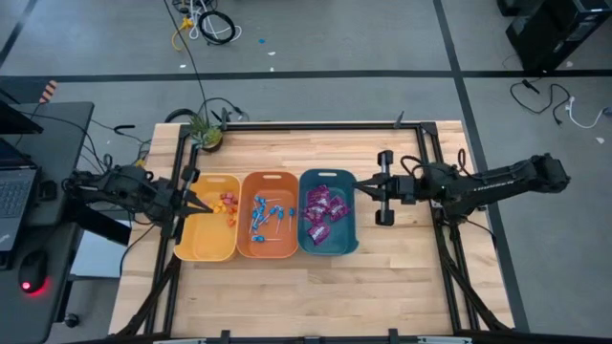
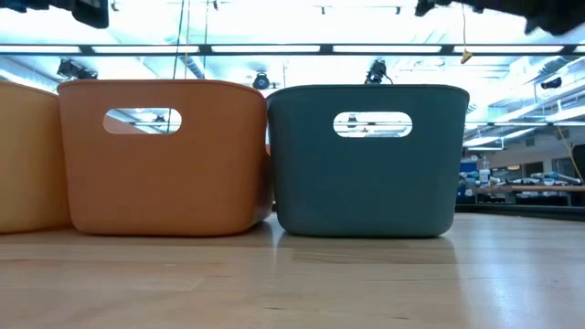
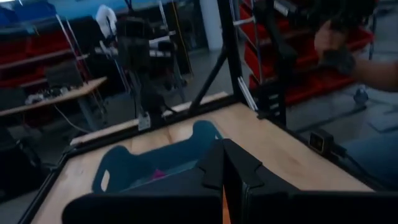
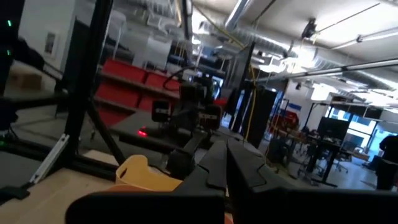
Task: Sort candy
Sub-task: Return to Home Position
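Three bins stand side by side on the wooden table. The yellow bin [image 1: 206, 229] holds small orange and red candy pieces [image 1: 227, 203]. Blue-wrapped lollipops [image 1: 260, 215] lie in the orange bin [image 1: 268, 227], and shiny purple packets [image 1: 323, 205] lie in the teal bin [image 1: 328, 225]. My left gripper [image 1: 203, 205] is shut and empty, pointing level over the yellow bin's left part; its closed fingers [image 3: 224, 168] show in the left wrist view. My right gripper [image 1: 360, 188] is shut and empty just right of the teal bin's far right corner, its closed fingers [image 4: 225, 163] aimed slightly upward.
A small potted plant [image 1: 206, 134] sits at the table's far left corner. A black frame [image 1: 421, 143] runs around the table. In the low view the orange bin [image 2: 164, 155] and the teal bin [image 2: 366, 160] stand on the wood. A person's hand [image 3: 336, 43] shows beyond the table.
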